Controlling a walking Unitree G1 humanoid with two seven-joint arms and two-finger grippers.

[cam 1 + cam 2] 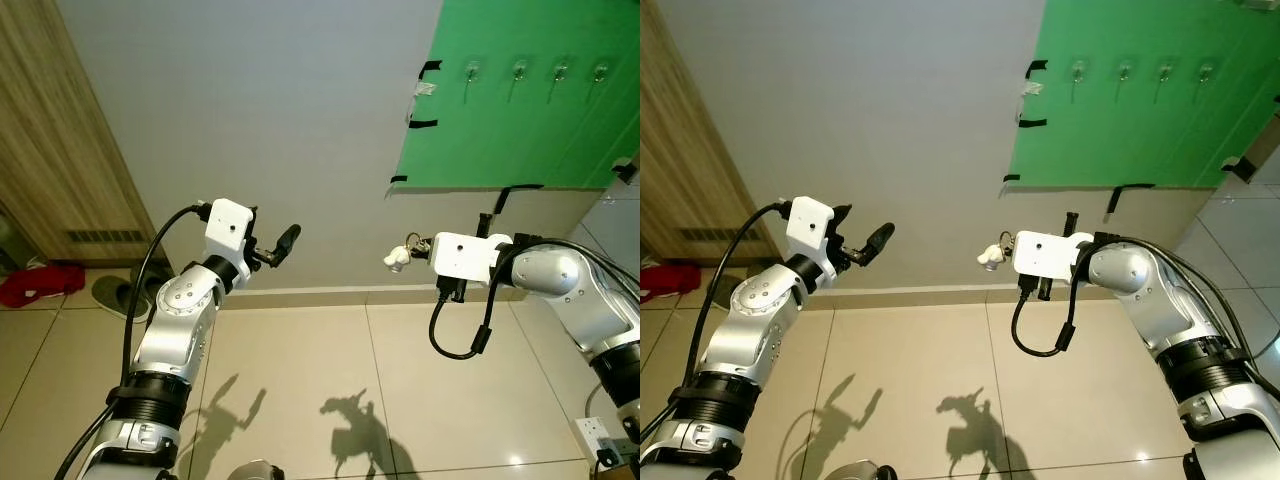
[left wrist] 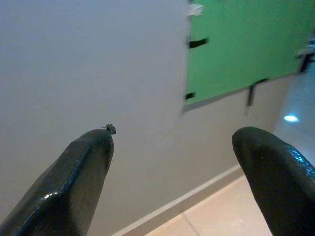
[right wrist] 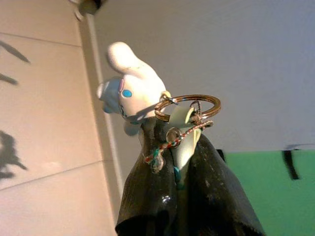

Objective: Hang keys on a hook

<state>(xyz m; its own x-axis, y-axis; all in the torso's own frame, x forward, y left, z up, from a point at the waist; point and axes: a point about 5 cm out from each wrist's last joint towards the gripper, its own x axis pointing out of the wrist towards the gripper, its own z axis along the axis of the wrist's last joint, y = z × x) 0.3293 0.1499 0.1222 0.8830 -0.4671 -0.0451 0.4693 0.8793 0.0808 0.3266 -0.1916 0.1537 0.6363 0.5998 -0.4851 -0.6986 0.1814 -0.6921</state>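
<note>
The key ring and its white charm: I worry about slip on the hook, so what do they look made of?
The key ring looks like thin bare metal, coppery and glossy, with a bright glint along its loop. The white charm looks like smooth moulded plastic or vinyl, with a soft sheen and painted blue spots; which one is unclear. Both are held in the right pincer.

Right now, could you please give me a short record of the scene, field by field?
right gripper: shut on the keys, raised before the grey wall
keys: metal ring with a white figure charm
left gripper: open, holding nothing, raised
hooks: four in a row on the green board, all bare
board: taped to the wall, above the right gripper
floor: beige tiles
</note>
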